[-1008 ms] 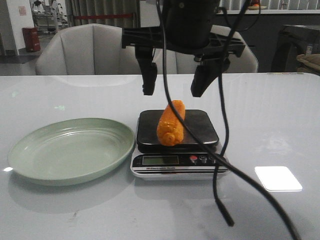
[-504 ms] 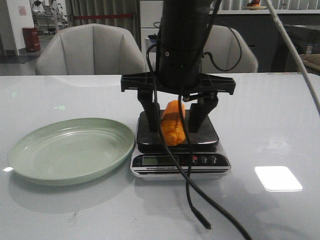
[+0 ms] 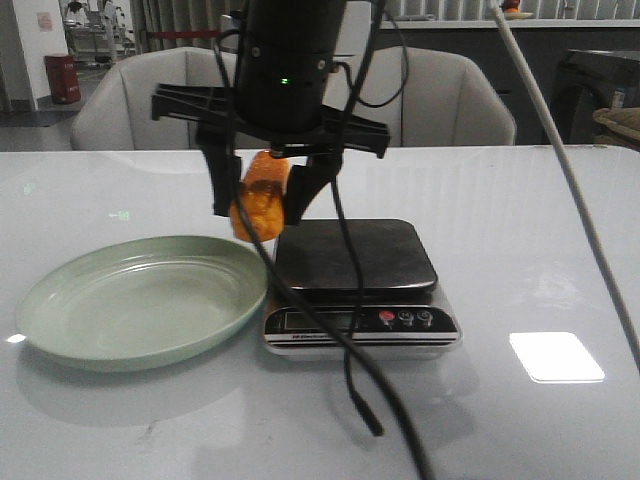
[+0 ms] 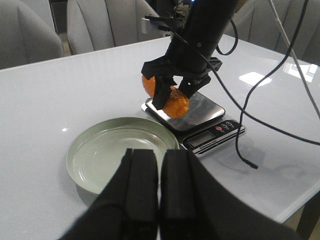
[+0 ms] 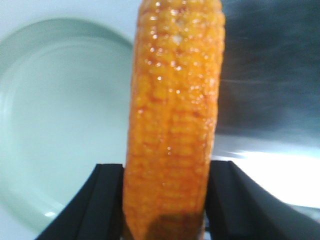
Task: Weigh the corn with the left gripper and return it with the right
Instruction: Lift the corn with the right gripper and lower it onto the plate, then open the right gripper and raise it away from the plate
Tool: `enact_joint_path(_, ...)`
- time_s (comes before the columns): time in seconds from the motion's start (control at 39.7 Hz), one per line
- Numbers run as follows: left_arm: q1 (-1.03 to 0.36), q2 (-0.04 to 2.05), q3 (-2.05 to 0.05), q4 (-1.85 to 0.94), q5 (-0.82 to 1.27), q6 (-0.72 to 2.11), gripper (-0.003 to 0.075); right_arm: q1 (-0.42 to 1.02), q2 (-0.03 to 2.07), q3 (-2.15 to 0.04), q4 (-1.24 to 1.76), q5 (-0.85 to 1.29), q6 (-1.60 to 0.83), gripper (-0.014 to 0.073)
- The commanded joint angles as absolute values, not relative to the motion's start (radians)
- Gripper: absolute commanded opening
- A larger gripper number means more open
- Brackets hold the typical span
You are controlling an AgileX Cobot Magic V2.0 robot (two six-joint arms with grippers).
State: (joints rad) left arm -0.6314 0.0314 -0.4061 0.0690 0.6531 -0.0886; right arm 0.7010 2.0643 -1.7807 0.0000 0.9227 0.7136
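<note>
Corn (image 3: 258, 200) lifted off scale (image 3: 354, 258), orange-yellow, glossy kernel rows

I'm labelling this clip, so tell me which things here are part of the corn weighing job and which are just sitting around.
Part of the job:
- corn, held off the table in the right gripper
- kitchen scale, platform bare
- green plate, bare
- left gripper, shut, holding nothing

Just there:
- grey chairs behind the white table
- dangling black cable
</note>
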Motion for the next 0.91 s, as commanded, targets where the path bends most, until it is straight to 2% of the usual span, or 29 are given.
enact_joint_path(0.0,-0.639,0.044,-0.429,0.07,0.572,-0.09,0.0121,0.724,2.008,-1.816,0.058,0.849,0.664,0.0243)
enact_joint_path(0.28,-0.639,0.044,-0.429,0.07,0.572,-0.09,0.0121,0.79,2.078,-1.818,0.09,0.765,0.608,0.025)
enact_joint_path(0.38,-0.639,0.044,-0.429,0.07,0.572,-0.09,0.0121,0.811,2.101,-1.818,0.09,0.737,0.605,0.03)
enact_joint_path(0.66,-0.639,0.044,-0.429,0.07,0.572,-0.09,0.0121,0.818,2.124,-1.818,0.09,0.71,0.603,0.0528)
enact_joint_path(0.88,-0.639,0.044,-0.429,0.07,0.572,-0.09,0.0121,0.793,2.095,-1.857,0.079,0.775,0.56,0.0534)
